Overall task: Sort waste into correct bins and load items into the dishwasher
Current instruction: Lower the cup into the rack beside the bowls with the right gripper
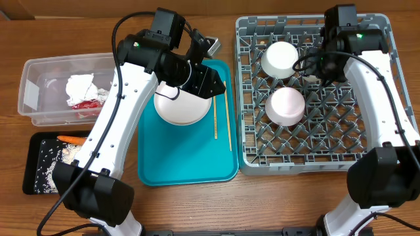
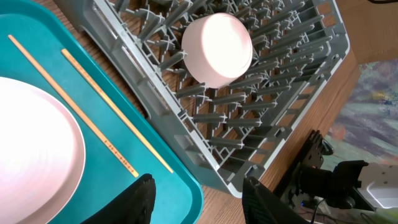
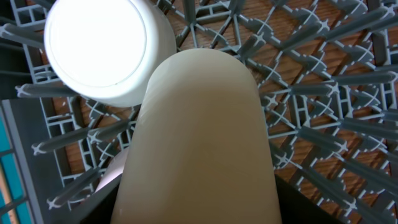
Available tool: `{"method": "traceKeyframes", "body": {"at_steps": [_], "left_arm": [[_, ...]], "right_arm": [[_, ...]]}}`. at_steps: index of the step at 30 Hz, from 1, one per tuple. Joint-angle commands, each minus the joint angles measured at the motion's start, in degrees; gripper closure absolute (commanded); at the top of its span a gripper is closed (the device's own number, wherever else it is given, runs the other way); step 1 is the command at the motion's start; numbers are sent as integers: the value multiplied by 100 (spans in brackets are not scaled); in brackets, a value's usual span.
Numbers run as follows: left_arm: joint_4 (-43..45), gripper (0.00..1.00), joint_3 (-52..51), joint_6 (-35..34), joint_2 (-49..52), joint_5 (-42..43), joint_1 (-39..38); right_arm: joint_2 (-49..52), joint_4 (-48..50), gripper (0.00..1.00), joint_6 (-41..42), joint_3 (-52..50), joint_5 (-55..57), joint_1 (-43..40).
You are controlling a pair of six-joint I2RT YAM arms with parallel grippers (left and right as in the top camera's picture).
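The right claw (image 1: 315, 69) grasps the small white cup (image 3: 199, 130) above the dish rack (image 1: 374, 147), upper right overhead. The left claw (image 2: 198, 184) hangs released, with the pink plate (image 2: 31, 149) lower left.

Right wrist view: small off-white cup (image 3: 199, 143), out of focus, fills the lower middle of the frame and hides nearly all of the right gripper (image 3: 199, 214); grip undeterminable. Overhead: left arm (image 1: 125, 92) covers the upper rim of the pale pink round plate (image 1: 180, 108) and the right end of the shallow black rectangular tray (image 1: 29, 164).
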Motion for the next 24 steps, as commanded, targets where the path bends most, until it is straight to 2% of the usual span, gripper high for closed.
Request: {"method": "traceKeyframes", "body": {"at_steps": [1, 6, 13, 24], "left_arm": [[-39, 53, 74, -72, 72, -52, -44], [-98, 56, 74, -70, 72, -55, -44], [-103, 56, 74, -72, 72, -55, -44], [-101, 56, 74, -72, 72, -157, -44]], "right_arm": [[79, 63, 73, -24, 138, 116, 15], [188, 61, 73, -37, 74, 111, 11], [605, 57, 76, -37, 74, 109, -144], [649, -46, 76, -37, 72, 103, -372]]}}
